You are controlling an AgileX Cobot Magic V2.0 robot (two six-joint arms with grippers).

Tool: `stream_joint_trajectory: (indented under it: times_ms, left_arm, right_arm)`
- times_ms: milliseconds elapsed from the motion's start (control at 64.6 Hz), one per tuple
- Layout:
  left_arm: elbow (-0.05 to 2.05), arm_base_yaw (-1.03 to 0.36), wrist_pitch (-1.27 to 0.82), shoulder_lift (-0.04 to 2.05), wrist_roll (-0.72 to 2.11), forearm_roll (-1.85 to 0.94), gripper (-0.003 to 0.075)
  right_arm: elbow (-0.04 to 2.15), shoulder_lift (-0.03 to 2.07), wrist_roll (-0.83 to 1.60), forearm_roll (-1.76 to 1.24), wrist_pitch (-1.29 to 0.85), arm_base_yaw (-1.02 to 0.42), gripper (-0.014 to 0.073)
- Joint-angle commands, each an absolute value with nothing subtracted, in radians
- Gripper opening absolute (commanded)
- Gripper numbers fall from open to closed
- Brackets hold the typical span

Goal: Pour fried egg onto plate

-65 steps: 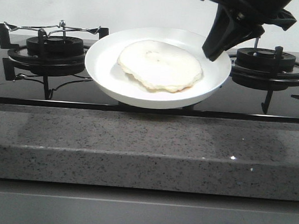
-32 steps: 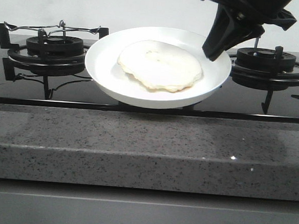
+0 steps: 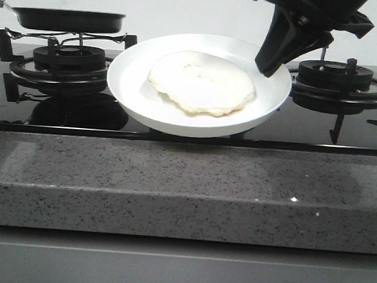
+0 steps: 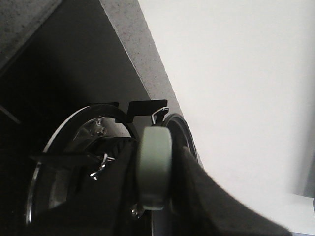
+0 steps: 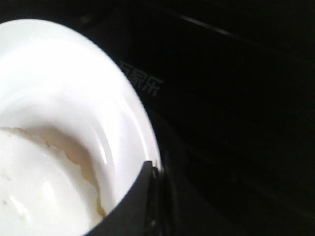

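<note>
Right pincer clamps the plate rim; only front view shows the whole fried egg.

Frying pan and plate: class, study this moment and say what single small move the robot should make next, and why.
Probably lower the frying pan fully onto the left burner and let go. The fried egg already lies on the plate, which the right gripper holds by its rim, and the left gripper grips the empty pan's handle just above the grate.

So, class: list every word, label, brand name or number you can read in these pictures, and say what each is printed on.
One marking only: pale Chinese-style characters on the black stove top beside the plate in the right wrist view; too blurred to read with confidence.
Front and left wrist views: no text visible.
</note>
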State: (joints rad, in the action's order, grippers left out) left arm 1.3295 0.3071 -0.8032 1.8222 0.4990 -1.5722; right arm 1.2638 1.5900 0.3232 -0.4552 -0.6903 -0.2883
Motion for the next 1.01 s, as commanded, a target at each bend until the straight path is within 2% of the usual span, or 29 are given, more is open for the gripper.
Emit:
stream_joint_trajectory:
  times_ms: [0, 139, 263, 372, 511, 666, 991]
  left_arm:
    - [1.363, 0.308, -0.85, 1.776, 0.497, -1.649, -0.0018]
    - [1.363, 0.308, -0.848, 1.776, 0.516, -1.646, -0.0012]
    - [1.363, 0.308, -0.846, 1.776, 0.54, -1.638, 0.0055]
    - [1.363, 0.308, -0.851, 1.776, 0.542, -1.626, 0.0167]
    - [1.363, 0.308, -0.869, 1.776, 0.568, -1.624, 0.0351]
    - [1.363, 0.308, -0.899, 1.776, 0.569, -1.61, 0.0475]
    - [1.363, 0.31, -0.979, 1.776, 0.569, -1.538, 0.0494]
  right_arm:
    - [1.29, 1.549, 0.332, -0.487, -0.645, -0.287, -0.0057]
    - [1.29, 1.549, 0.332, -0.487, -0.645, -0.287, -0.0057]
    - [1.29, 1.549, 0.332, -0.487, -0.645, -0.287, -0.0057]
    - [1.29, 1.549, 0.332, -0.487, -0.645, -0.287, -0.0057]
    - [1.29, 1.549, 0.332, -0.487, -0.645, -0.287, -0.0057]
    - [1.29, 1.549, 0.332, -0.487, -0.645, -0.287, -0.0057]
    - [1.29, 1.549, 0.332, -0.487, -0.645, -0.287, -0.0057]
